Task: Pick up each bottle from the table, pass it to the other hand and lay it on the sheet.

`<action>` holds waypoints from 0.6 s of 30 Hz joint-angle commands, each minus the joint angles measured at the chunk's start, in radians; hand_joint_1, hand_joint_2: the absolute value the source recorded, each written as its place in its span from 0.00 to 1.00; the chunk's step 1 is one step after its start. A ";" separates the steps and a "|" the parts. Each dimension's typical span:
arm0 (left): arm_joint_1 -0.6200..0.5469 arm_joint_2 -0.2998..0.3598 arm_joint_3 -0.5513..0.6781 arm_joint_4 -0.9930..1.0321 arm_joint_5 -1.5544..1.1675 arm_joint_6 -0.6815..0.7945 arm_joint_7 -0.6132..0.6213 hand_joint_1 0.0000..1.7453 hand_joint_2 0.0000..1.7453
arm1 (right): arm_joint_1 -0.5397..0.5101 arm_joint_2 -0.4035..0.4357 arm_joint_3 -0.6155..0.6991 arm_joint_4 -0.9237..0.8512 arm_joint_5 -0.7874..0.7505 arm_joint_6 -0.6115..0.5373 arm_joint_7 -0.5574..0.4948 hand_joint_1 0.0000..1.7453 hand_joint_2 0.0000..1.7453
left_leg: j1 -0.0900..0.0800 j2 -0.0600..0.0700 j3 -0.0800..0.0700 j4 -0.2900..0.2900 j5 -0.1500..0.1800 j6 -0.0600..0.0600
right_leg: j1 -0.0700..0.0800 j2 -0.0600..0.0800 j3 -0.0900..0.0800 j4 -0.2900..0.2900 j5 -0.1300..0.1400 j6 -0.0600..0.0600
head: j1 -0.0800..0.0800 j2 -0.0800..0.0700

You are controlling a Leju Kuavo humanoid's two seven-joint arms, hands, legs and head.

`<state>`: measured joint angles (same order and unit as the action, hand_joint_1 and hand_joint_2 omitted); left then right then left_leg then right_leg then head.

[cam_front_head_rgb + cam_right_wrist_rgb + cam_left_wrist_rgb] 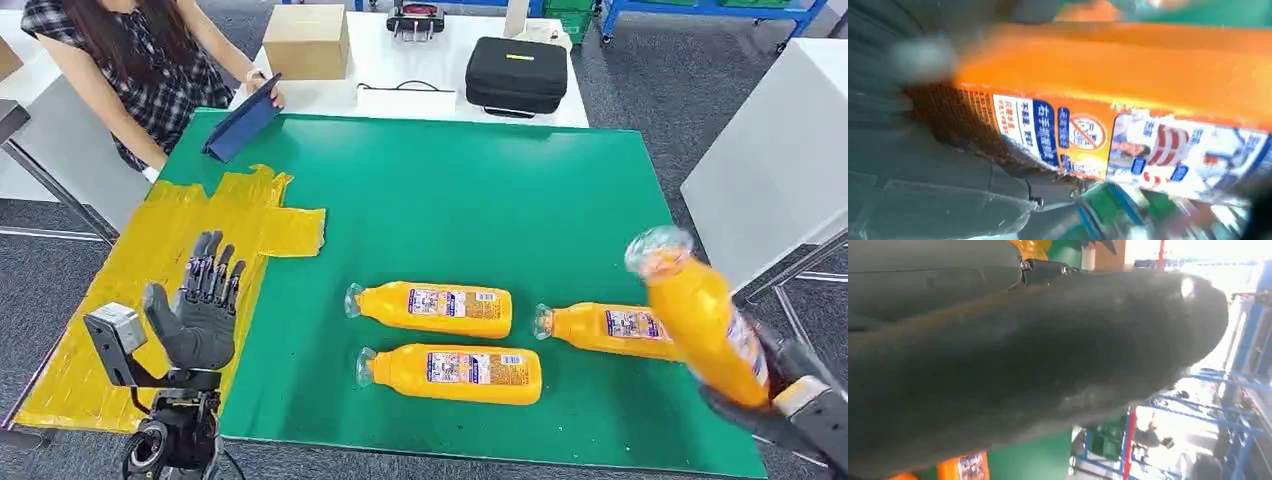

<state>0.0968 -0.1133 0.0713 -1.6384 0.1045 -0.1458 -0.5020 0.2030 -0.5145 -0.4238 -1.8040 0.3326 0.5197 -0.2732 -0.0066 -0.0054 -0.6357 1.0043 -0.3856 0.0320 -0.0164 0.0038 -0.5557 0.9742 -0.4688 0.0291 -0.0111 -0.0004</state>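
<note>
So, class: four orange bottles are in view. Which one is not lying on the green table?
The bottle at the far right: the right hand holds it tilted in the air, cap end up. The other three bottles lie flat on their sides.

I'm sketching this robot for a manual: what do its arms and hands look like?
The left robot hand has a dark grey rubbery palm and thick thumb, with black segmented mechanical fingers. A silvery-grey boxy block sits beside its wrist, above black round joint housings. The right robot hand has the same dark grey covering; the right wrist view shows it ribbed.
</note>
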 commanded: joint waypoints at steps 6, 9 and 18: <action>-0.054 0.006 -0.038 0.040 0.013 0.012 0.019 0.00 1.00 | -0.333 0.196 0.185 0.091 0.041 -0.082 -0.018 1.00 1.00 | 0.000 0.002 0.003 -0.001 0.000 0.000 | 0.001 0.003 0.010 -0.002 0.002 0.001 | -0.001 0.000; -0.090 0.005 -0.058 0.082 0.034 -0.004 0.032 0.00 1.00 | -0.424 0.230 0.244 0.169 0.006 -0.081 -0.028 1.00 1.00 | 0.000 0.002 0.005 -0.001 0.000 -0.001 | 0.000 0.003 0.011 -0.003 0.002 0.000 | 0.000 0.000; -0.304 0.021 -0.176 0.311 0.148 -0.032 0.084 0.00 1.00 | -0.899 0.533 0.704 0.934 0.076 -0.338 -0.001 1.00 1.00 | 0.002 0.011 0.005 -0.003 0.004 -0.003 | 0.003 0.011 0.010 -0.002 0.007 0.000 | 0.000 0.000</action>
<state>-0.0308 -0.1141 -0.0096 -1.5696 0.1983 -0.1697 -0.4284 -0.2962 -0.2600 -0.0990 -1.5699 0.4341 0.2730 -0.2533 -0.0061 -0.0057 -0.6388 1.0041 -0.3798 0.0317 -0.0151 0.0034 -0.5505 0.9753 -0.4643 0.0329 -0.0114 -0.0004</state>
